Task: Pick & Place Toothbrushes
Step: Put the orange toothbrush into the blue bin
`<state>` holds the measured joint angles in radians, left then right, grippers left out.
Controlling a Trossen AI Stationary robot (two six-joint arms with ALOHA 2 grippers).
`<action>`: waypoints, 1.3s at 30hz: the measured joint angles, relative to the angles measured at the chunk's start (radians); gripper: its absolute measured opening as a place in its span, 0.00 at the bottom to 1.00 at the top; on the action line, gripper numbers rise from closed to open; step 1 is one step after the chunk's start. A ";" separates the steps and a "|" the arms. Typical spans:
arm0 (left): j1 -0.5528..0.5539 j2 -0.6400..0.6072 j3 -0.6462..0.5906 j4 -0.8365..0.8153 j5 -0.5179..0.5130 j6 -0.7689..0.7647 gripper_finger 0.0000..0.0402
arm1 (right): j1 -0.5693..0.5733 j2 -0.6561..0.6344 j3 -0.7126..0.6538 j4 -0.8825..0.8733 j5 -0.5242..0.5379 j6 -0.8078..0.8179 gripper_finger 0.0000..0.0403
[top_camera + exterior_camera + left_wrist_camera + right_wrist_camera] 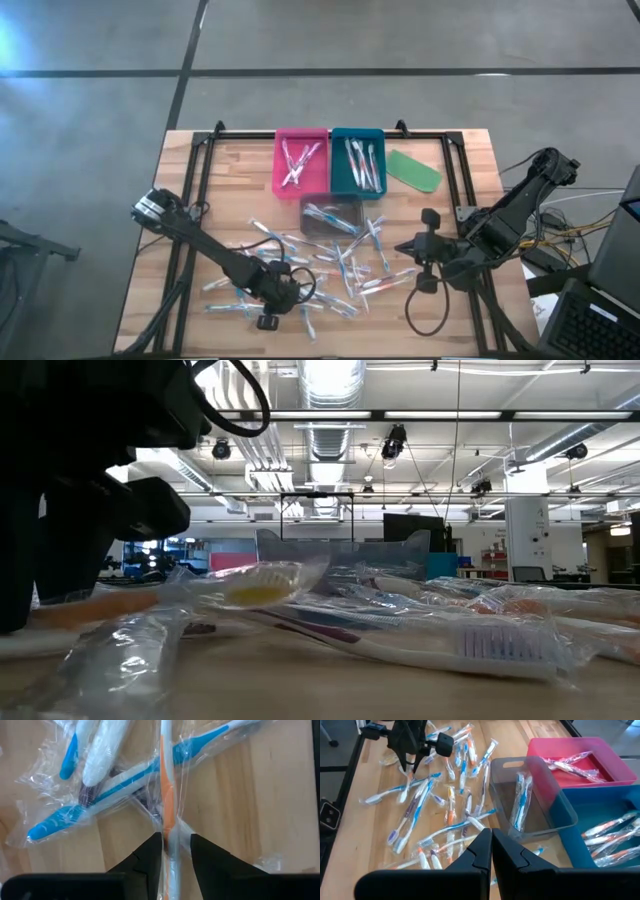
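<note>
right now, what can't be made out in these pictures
Orange toothbrush, left wrist view: both ends cut off by the picture's edges.
Grey bin, low view: contents blurred behind wrapped toothbrushes.
Teal tray, high view: brush colours too small.

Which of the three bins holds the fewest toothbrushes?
The clear grey plastic bin, nearest the loose pile: it shows two wrapped blue-handled toothbrushes. The pink bin and the teal bin beside it each hold several.
</note>
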<state>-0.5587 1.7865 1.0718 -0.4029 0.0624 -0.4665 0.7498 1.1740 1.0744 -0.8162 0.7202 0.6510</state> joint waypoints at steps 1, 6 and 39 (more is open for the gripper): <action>0.000 0.003 0.000 0.001 -0.003 0.000 0.26 | 0.000 0.000 0.000 0.000 0.008 0.000 0.02; -0.001 -0.002 0.000 -0.001 -0.009 0.000 0.22 | 0.000 0.000 0.000 0.000 0.016 0.000 0.02; 0.000 -0.100 0.242 -0.304 -0.519 0.220 0.00 | 0.000 0.000 -0.011 0.008 0.016 -0.008 0.02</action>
<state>-0.5587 1.6861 1.3133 -0.7072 -0.4571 -0.2466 0.7502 1.1740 1.0633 -0.8085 0.7361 0.6426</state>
